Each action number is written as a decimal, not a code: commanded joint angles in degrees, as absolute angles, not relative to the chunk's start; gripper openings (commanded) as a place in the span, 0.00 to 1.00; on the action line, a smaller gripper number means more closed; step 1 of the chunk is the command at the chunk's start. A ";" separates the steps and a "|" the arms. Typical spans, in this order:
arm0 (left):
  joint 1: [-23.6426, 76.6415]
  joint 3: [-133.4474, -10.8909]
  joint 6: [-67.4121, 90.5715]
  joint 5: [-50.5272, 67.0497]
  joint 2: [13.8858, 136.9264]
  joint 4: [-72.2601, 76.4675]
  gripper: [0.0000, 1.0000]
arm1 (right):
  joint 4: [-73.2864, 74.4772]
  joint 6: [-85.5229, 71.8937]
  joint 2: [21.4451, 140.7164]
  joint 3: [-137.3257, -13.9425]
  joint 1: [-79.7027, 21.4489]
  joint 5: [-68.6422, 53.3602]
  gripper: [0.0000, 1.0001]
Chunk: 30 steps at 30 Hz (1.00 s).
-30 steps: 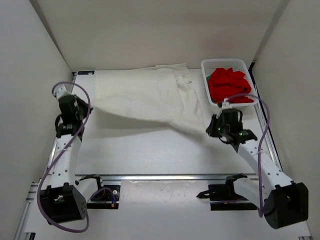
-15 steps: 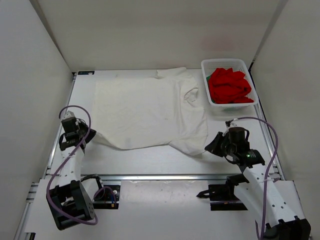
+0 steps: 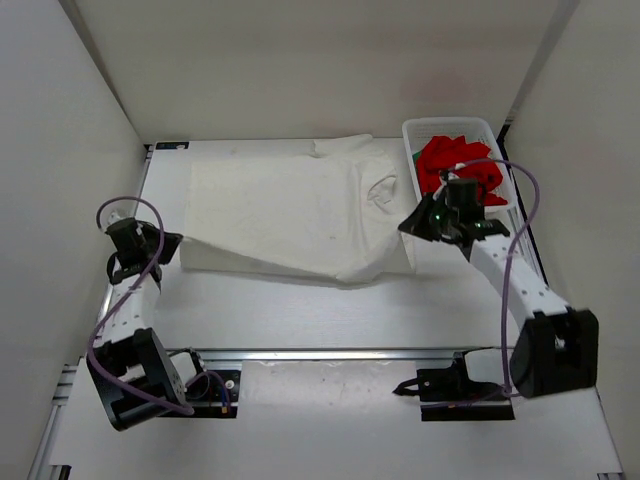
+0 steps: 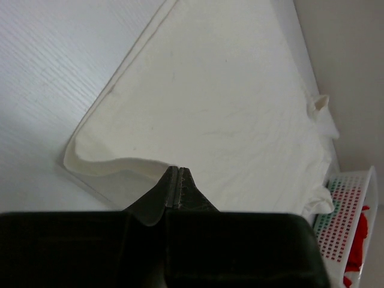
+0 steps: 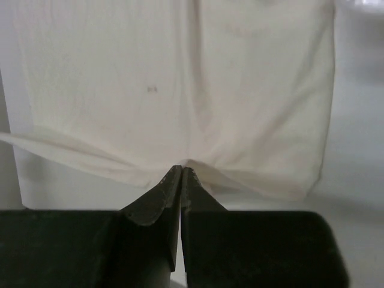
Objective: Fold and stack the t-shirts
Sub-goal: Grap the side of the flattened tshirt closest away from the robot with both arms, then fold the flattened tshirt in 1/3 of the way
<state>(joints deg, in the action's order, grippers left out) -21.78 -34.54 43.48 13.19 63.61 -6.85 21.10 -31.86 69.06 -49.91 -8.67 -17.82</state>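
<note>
Fingers (image 4: 157, 201) of the left gripper (image 3: 169, 245) were pressed shut on the white t-shirt's (image 3: 280, 205) near left corner. The right gripper (image 3: 410, 224) pinched its near right edge. A white mesh basket (image 3: 455, 123) at the far right held the red t-shirt (image 3: 442, 160). The white t-shirt lay spread on the table (image 3: 300, 315), its near hem lifted.

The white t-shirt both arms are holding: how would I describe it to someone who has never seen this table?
Start at the white table. Spread over its far half lies the white t-shirt, its near edge pinched by the left gripper and the right gripper. It is the only flat, pale garment; the red t-shirt sits bunched in the mesh basket at the far right.
</note>
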 commanded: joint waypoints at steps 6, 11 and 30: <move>-23.91 -38.93 48.43 10.82 74.77 1.32 0.00 | 12.57 -28.39 92.43 -71.53 -7.39 -15.99 0.00; -21.89 -45.60 47.55 9.23 83.31 0.35 0.00 | 16.69 -26.29 106.14 -87.07 -7.21 -15.64 0.00; -21.37 -39.66 41.23 7.49 79.03 -4.48 0.39 | 20.44 -23.46 110.45 -96.77 -8.52 -15.03 0.37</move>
<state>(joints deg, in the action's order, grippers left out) -23.53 -43.81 44.23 11.11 86.37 -2.24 26.06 -23.66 123.90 -108.31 -7.88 -15.00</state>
